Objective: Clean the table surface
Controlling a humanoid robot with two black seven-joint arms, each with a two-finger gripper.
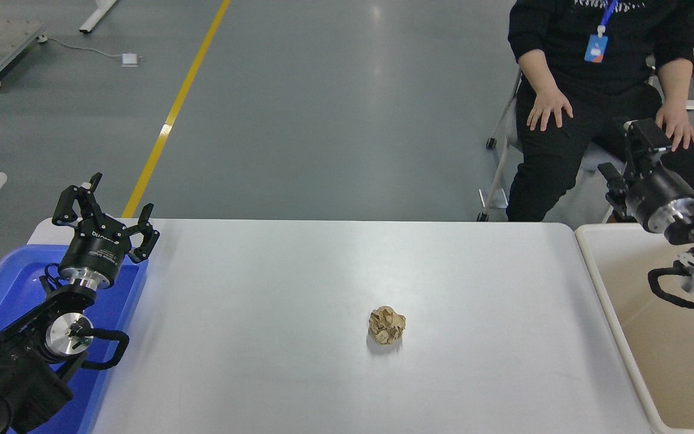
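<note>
White table surface, one crumpled brown paper ball resting right of centre.

Left end effector: fingers spread open, empty, parked over blue tray at the surface's left edge. Right end effector: raised above beige bin at the right edge, fingers open. Seated person beyond the far right corner.
</note>
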